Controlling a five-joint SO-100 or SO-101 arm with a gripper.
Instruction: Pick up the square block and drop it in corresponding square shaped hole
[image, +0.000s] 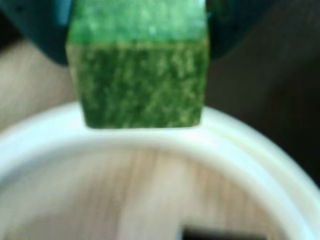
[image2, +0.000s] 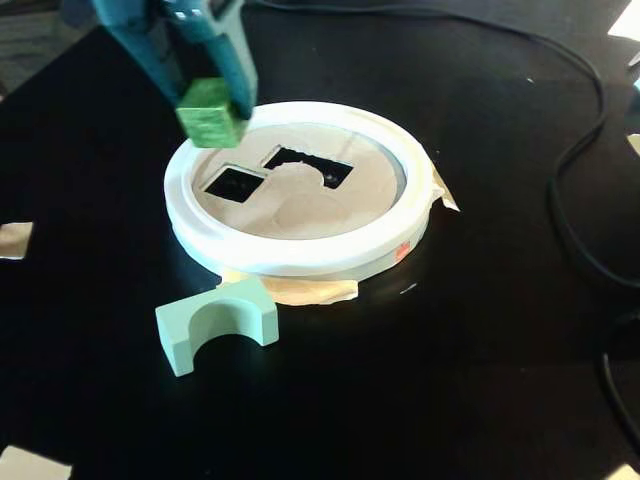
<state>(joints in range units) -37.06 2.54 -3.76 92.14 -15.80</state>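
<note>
My teal gripper (image2: 208, 108) is shut on the green square block (image2: 209, 113) and holds it in the air above the left rim of the round white sorter (image2: 300, 255). In the wrist view the block (image: 140, 80) fills the top middle between the two dark fingers (image: 42, 30), with the white rim (image: 250, 145) just below it. The sorter's wooden lid (image2: 310, 205) has a square hole (image2: 234, 182) at its left, just below and right of the block, and a second, arch-shaped hole (image2: 305, 166) beside it. A dark hole edge (image: 225, 235) shows at the wrist view's bottom.
A pale green arch block (image2: 215, 322) lies on the black table in front of the sorter. Tape tabs (image2: 300, 290) stick out under the sorter. A black cable (image2: 575, 150) curves along the right side. Paper scraps (image2: 12, 240) lie at the left edge.
</note>
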